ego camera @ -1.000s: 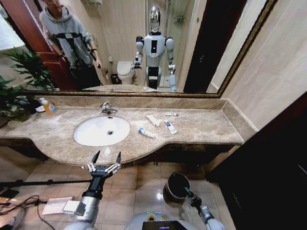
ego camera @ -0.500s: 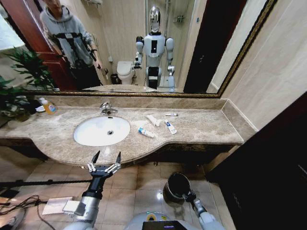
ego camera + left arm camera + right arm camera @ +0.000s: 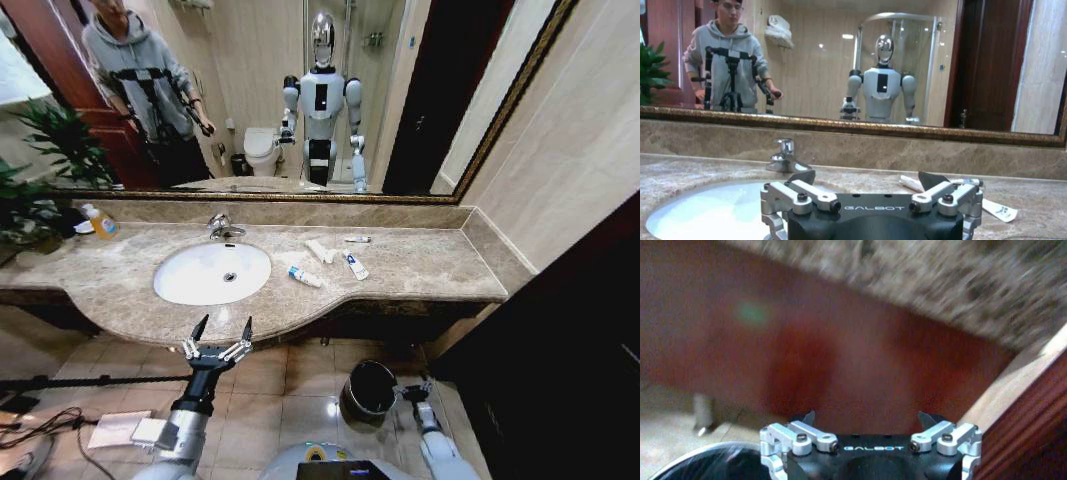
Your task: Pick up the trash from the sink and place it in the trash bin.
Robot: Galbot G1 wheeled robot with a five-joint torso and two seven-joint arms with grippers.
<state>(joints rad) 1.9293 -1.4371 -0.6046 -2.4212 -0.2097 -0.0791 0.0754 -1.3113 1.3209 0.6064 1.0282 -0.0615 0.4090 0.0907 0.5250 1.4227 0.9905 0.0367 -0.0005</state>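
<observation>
The white oval sink (image 3: 190, 285) sits in the marble countertop (image 3: 430, 268), with its chrome faucet (image 3: 222, 228) behind the bowl. The trash lies on the counter just right of the bowl: a blue-ended tube (image 3: 305, 277), a white tube (image 3: 320, 250), a blue-printed tube (image 3: 355, 266) and a small one (image 3: 357, 239). My left gripper (image 3: 220, 335) hangs open in front of the counter edge, level with the sink (image 3: 700, 210); its wrist view shows tubes (image 3: 990, 209) beyond it. The dark trash bin (image 3: 366, 392) stands on the floor. My right gripper (image 3: 415, 388), open and empty, is beside its right rim (image 3: 707, 465).
An orange soap bottle (image 3: 101, 222) and a leafy plant (image 3: 40, 190) stand at the counter's left end. A dark wooden panel (image 3: 580, 350) closes off the right side. Cables and a white sheet (image 3: 115, 430) lie on the tiled floor at the left.
My right gripper has swung from over the bin's near rim to the bin's right side and a little higher. The left gripper and the trash have not moved.
</observation>
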